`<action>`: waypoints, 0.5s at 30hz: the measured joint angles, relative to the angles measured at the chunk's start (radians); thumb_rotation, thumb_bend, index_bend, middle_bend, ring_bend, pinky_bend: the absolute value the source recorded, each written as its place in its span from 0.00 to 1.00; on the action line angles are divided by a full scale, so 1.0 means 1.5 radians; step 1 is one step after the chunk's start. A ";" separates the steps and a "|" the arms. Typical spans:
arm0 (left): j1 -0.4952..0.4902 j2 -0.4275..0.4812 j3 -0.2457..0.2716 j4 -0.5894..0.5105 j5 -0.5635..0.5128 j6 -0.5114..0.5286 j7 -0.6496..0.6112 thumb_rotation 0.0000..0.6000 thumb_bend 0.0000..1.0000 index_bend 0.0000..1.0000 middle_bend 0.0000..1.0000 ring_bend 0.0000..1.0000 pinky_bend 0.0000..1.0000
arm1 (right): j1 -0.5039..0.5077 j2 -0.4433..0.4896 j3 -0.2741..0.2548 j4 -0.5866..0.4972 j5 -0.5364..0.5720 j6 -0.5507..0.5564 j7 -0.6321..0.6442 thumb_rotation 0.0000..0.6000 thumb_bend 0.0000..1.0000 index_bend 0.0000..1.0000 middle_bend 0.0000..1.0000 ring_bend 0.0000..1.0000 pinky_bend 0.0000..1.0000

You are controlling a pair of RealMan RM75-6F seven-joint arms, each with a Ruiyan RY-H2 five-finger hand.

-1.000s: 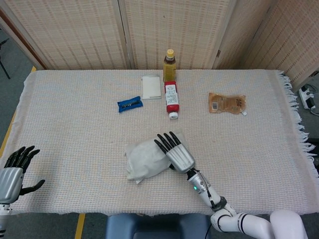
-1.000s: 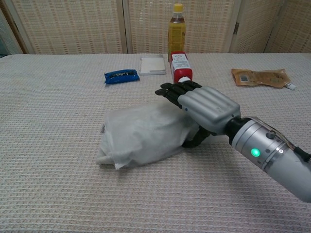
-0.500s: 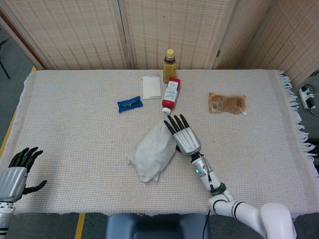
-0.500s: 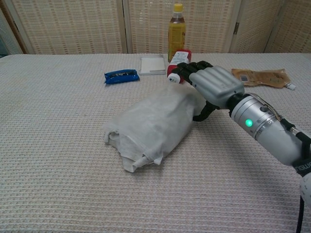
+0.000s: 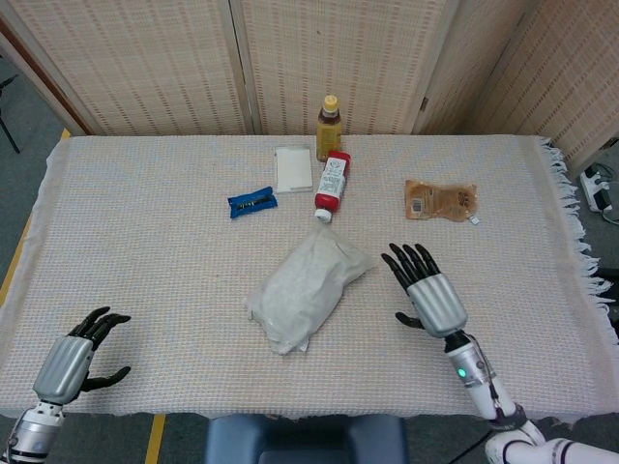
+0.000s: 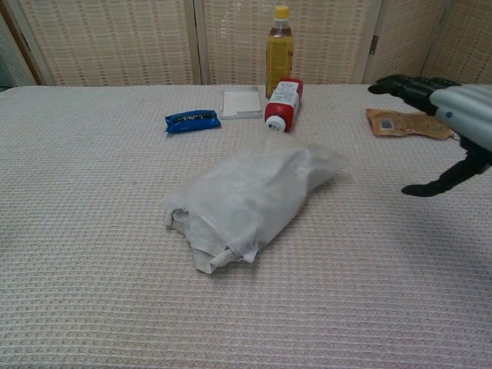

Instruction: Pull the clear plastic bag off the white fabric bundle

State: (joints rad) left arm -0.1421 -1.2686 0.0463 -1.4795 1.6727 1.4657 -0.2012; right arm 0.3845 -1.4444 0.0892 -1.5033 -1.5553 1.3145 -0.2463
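The white fabric bundle (image 5: 307, 287) lies in the middle of the table, wrapped in the clear plastic bag (image 6: 265, 181); fabric shows at the bag's near open end (image 6: 207, 250). My right hand (image 5: 426, 291) hovers to the right of the bundle, apart from it, fingers spread and holding nothing; the chest view catches it at the right edge (image 6: 444, 104). My left hand (image 5: 75, 352) is at the table's front left corner, fingers apart, holding nothing.
A red and white bottle (image 5: 330, 185) lies just beyond the bundle, near a standing yellow-capped bottle (image 5: 329, 126). A white flat box (image 5: 293, 168) and a blue packet (image 5: 251, 201) lie at the back left. A brown pouch (image 5: 440, 200) lies at the back right.
My right hand let go of the bundle and drew back to the right. The bundle had been turned and shoved up against the red bottle, knocking it askew. My left hand shifted inward.
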 measured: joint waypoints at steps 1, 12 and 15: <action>0.000 -0.012 0.003 0.007 0.007 0.003 -0.010 1.00 0.20 0.32 0.48 0.33 0.52 | -0.019 0.021 -0.012 -0.011 -0.005 0.022 0.010 1.00 0.05 0.00 0.00 0.00 0.00; -0.017 -0.179 0.030 0.106 0.083 0.020 -0.051 1.00 0.24 0.54 1.00 0.99 1.00 | -0.139 0.120 -0.071 -0.014 -0.031 0.154 0.113 1.00 0.05 0.00 0.00 0.00 0.00; -0.028 -0.214 0.032 0.110 0.088 0.005 -0.039 1.00 0.25 0.56 1.00 1.00 1.00 | -0.145 0.127 -0.068 -0.016 -0.031 0.155 0.116 1.00 0.05 0.00 0.00 0.00 0.00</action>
State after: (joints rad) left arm -0.1840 -1.5902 0.0945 -1.3148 1.8047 1.4729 -0.2604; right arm 0.1678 -1.2532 -0.0124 -1.5275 -1.6019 1.5470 -0.0719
